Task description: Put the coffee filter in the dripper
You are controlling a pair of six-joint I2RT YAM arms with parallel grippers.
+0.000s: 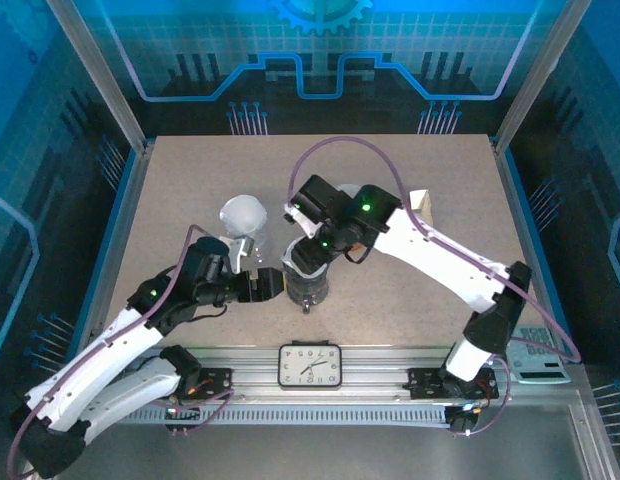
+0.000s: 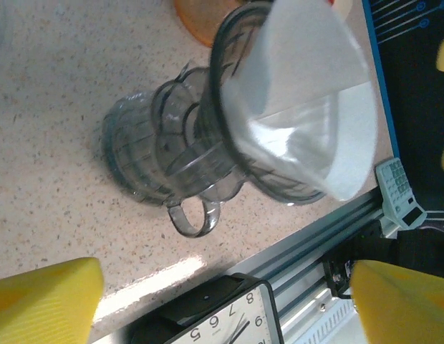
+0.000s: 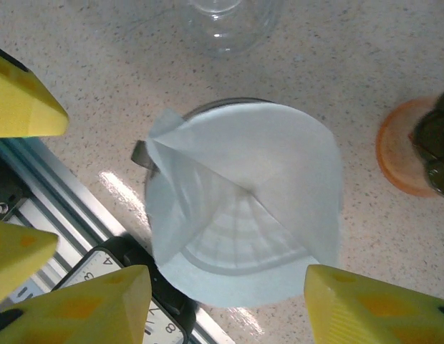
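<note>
The smoky clear dripper (image 2: 157,150) stands on its ribbed base near the table's front edge, its ring handle toward the rail. A white paper coffee filter (image 3: 243,193) sits opened as a cone inside it, its edge rising above the rim on one side. My right gripper (image 3: 229,308) hangs just above the dripper (image 1: 308,288), jaws open, with both yellow fingers clear of the paper. To the dripper's left, my left gripper (image 2: 222,308) is raised and also open, holding nothing. From the left wrist view, the filter (image 2: 308,107) leans out of the dripper's mouth.
A black clock (image 1: 310,365) lies on the front rail right below the dripper. A clear glass vessel (image 1: 242,215) stands behind the left gripper. An orange disc (image 3: 404,150) sits beside the dripper, a small box (image 1: 422,205) is at the back right, and a calculator (image 1: 540,360) is at the front right.
</note>
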